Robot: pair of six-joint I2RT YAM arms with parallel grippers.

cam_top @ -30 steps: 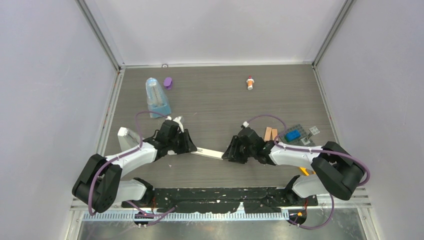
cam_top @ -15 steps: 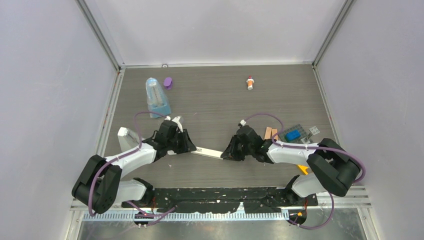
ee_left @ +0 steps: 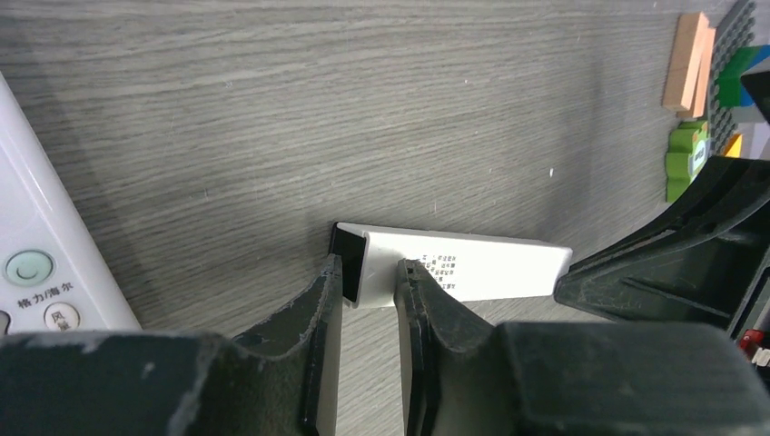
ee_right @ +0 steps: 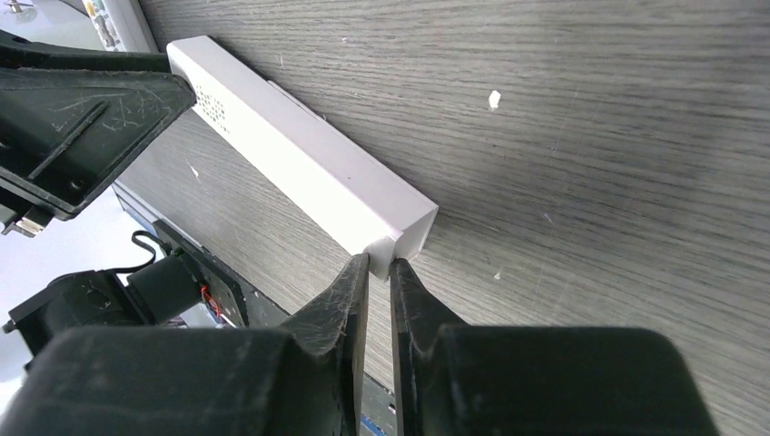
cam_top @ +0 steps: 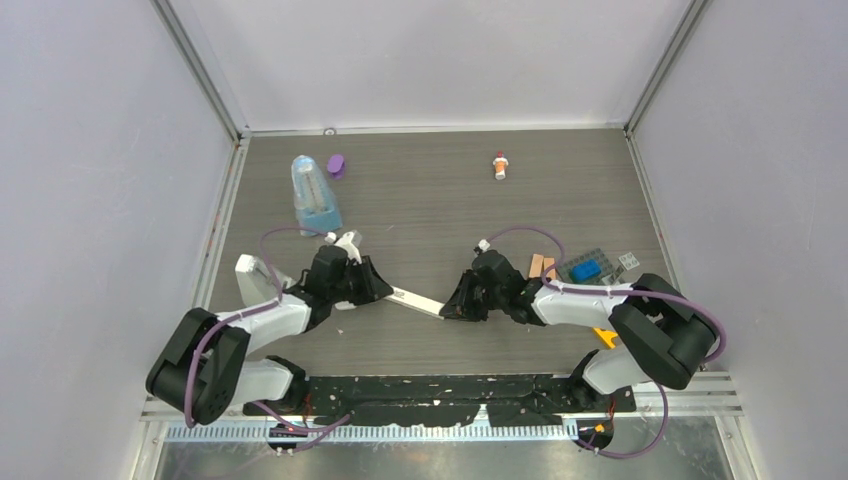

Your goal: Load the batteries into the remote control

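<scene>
A narrow plain white bar with a black tip lies low over the table between my two grippers. My left gripper is shut on its black-tipped end; my left gripper has one finger on each side of it. My right gripper is shut on the bar's other end, and my right gripper pinches a corner of the bar. The remote control, white with little buttons, shows at the left edge of the left wrist view. No batteries show clearly.
A clear bluish container and a purple cap stand at the back left. A red-and-white little bottle lies at the back. Wooden blocks and a grey baseplate with bricks sit right. A small orange piece shows beside the right arm.
Both grippers have shifted slightly away from the near edge with the white bar between them, and its left end has swung a little farther back. Both grips have closed further.
</scene>
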